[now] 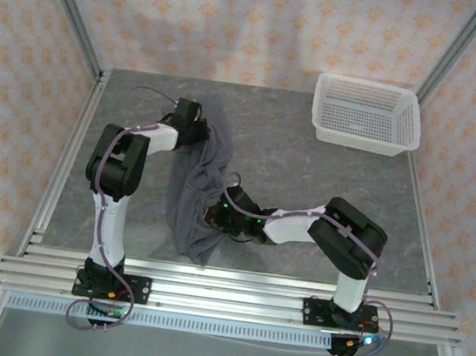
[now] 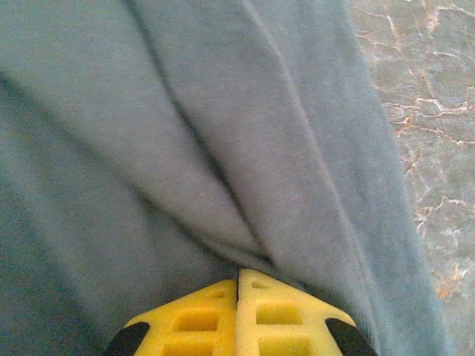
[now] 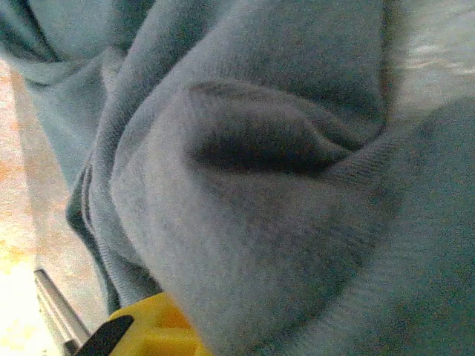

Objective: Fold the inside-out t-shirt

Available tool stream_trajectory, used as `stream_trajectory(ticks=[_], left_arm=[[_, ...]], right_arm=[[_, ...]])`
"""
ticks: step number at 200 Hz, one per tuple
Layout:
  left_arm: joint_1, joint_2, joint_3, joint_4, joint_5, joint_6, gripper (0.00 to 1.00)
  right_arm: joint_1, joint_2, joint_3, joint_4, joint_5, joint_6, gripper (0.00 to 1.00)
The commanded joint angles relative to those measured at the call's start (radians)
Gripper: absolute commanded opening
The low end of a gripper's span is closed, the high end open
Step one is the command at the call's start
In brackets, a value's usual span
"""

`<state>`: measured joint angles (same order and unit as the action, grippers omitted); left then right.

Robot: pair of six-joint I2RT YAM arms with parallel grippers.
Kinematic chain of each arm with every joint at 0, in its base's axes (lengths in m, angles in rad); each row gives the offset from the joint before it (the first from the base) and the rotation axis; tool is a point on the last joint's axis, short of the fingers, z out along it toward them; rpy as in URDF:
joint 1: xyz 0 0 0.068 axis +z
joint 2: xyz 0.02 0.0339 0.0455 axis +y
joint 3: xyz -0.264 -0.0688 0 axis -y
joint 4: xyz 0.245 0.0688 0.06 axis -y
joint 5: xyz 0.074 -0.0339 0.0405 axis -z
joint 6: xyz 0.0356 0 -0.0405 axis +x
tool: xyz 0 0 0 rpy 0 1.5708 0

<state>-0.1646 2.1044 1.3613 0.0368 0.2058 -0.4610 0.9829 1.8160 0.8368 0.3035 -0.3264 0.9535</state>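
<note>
Left wrist view shows the left gripper [image 2: 237,285] pressed together, pinching a fold of the dark slate-grey, wrinkly soft-fabric t-shirt [image 2: 185,148] bunched just ahead. Whether the cloth-buried right gripper [image 1: 216,214] is closed cannot be told; it should secure one edge before any spreading.

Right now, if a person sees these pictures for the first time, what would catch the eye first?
The dark grey t-shirt lies bunched in a long wrinkled strip left of the middle of the table. The left end effector is shut on its far end; the right end effector is sunk in folds nearer the arms' bases. A white mesh basket sits at the far right corner.
</note>
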Motion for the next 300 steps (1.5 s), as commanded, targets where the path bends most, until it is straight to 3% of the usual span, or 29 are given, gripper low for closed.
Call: stream_trajectory(ticks=[1, 36, 84, 121, 148, 176, 198, 226, 269, 300], left_arm=[[0.066, -0.125, 0.013, -0.025, -0.044, 0.052, 0.00], [0.140, -0.010, 0.224, -0.201, -0.048, 0.012, 0.00], [0.180, 0.247, 0.544, -0.316, 0.047, -0.034, 0.00], [0.191, 0.391, 0.691, -0.276, 0.193, -0.120, 0.00], [0.191, 0.480, 0.791, -0.326, 0.172, -0.189, 0.00], [0.194, 0.649, 1.051, -0.472, 0.121, -0.227, 0.00], [0.207, 0.773, 1.216, -0.464, 0.146, -0.286, 0.00], [0.231, 0.824, 1.245, -0.390, 0.138, -0.354, 0.00], [0.241, 0.816, 1.294, -0.389, 0.100, -0.330, 0.00], [0.241, 0.767, 1.303, -0.395, 0.141, -0.297, 0.00]], right_arm=[[-0.006, -0.104, -0.008, -0.254, 0.132, -0.110, 0.15], [-0.060, -0.213, 0.006, -0.359, 0.247, -0.258, 0.16], [-0.118, -0.179, 0.128, -0.367, 0.262, -0.320, 0.16], [-0.118, -0.146, 0.132, -0.356, 0.240, -0.280, 0.15], [-0.118, -0.136, 0.127, -0.370, 0.227, -0.257, 0.15], [-0.106, -0.117, 0.063, -0.276, 0.176, -0.162, 0.15], [-0.063, -0.064, -0.004, -0.180, 0.150, -0.061, 0.14], [0.014, -0.016, -0.025, -0.176, 0.160, 0.011, 0.14], [0.095, -0.061, -0.131, -0.193, 0.231, 0.149, 0.13], [0.131, -0.103, -0.119, -0.233, 0.239, 0.111, 0.14]])
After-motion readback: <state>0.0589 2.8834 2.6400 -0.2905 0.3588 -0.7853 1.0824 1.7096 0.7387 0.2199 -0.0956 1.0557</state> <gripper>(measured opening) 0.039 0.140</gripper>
